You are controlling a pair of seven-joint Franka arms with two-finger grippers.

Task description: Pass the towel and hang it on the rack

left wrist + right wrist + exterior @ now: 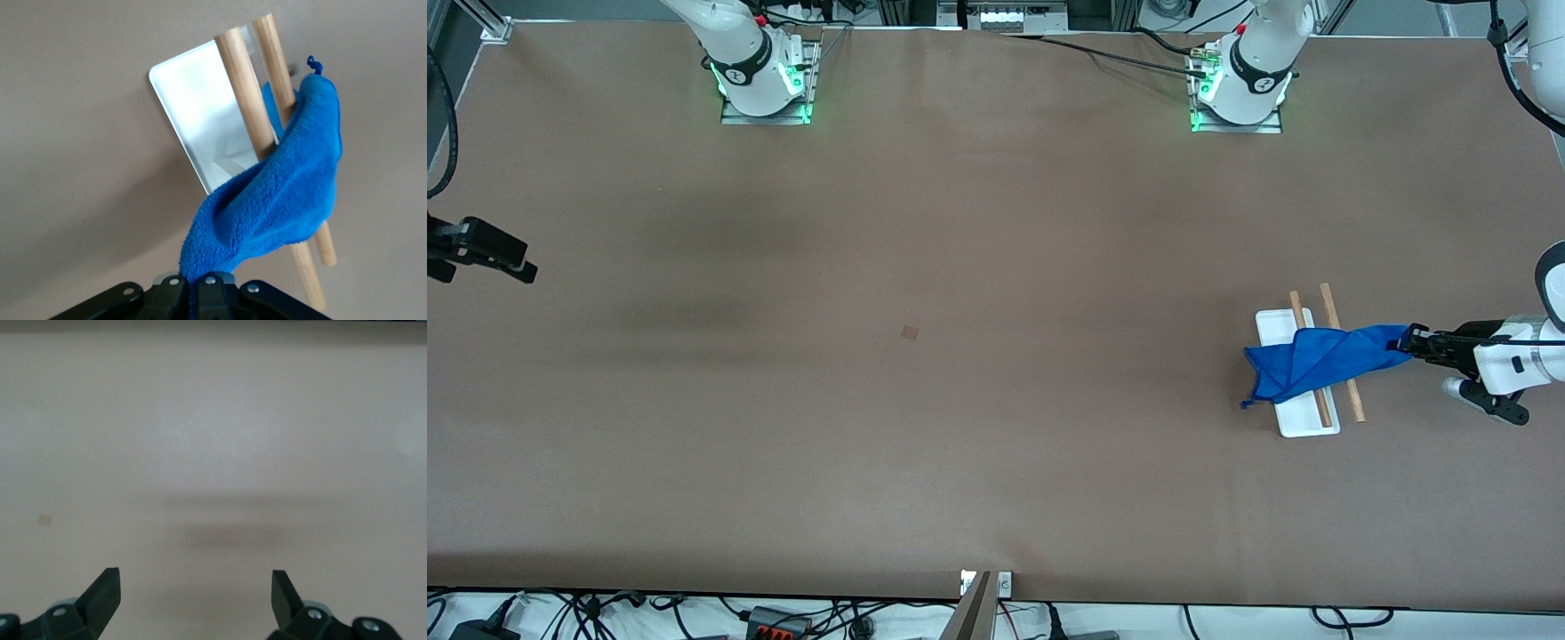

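The rack (1294,418) stands toward the left arm's end of the table: a white tray base with two wooden rods (1354,402) above it. A blue towel (1307,360) lies draped across both rods, one end hanging over the tray's edge. My left gripper (1409,342) is shut on the towel's other end, beside the rack. In the left wrist view the towel (280,193) runs from my left gripper (195,283) over the rods (243,80) and the tray (193,100). My right gripper (525,269) waits over the right arm's end of the table, open and empty (195,583).
A small brown square mark (910,332) lies on the brown table near its middle. The two arm bases (765,80) (1240,89) stand along the edge farthest from the front camera. Cables lie below the table's near edge (783,618).
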